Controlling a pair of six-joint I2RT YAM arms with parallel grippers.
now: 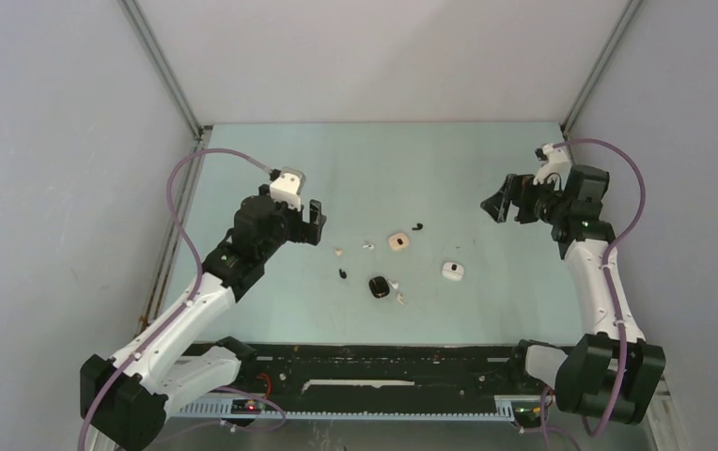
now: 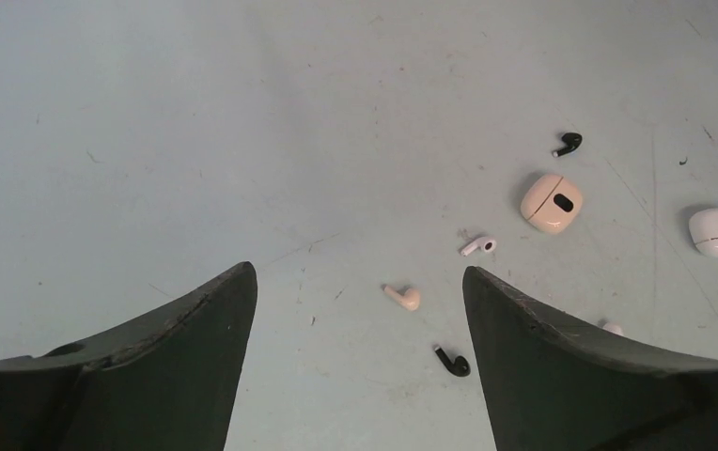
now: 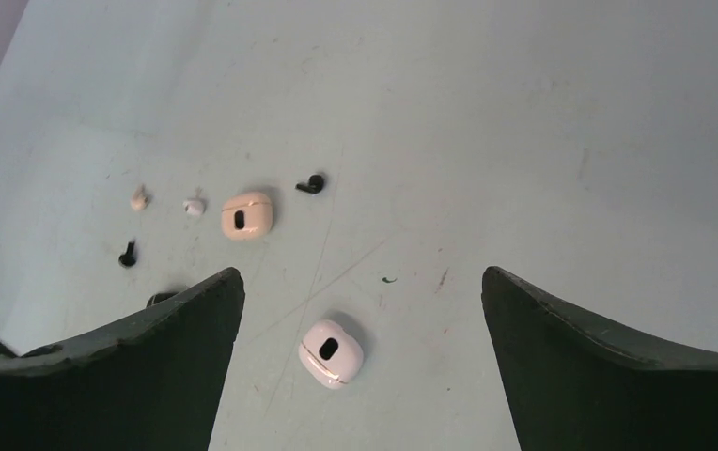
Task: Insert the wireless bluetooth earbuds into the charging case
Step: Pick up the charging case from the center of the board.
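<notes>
- The left arm (image 1: pixel 186 315) and right arm (image 1: pixel 604 282) share white link shells and black joint housings, each with a tiny green light.
- A purple cable (image 1: pixel 179 193) runs along each arm.
- The left gripper (image 1: pixel 317 223) and right gripper (image 1: pixel 494 200) are black, and each carries a white camera block (image 1: pixel 288 183).
- Close up, the fingers (image 2: pixel 177 357) are dark tapered wedges with scuffed edges.
- Bulky black base blocks (image 1: pixel 120 399) anchor both arms.

The green table (image 1: pixel 383 160) bears a beige case (image 1: pixel 398 241), white case (image 1: pixel 451 271), black case (image 1: pixel 379 286) and scattered earbuds (image 1: pixel 417 226).

Left gripper (image 1: pixel 315 222) raised, fingers (image 2: pixel 148 366) wide apart, right gripper (image 1: pixel 498 201) likewise, fingers (image 3: pixel 130 366) spread
</notes>
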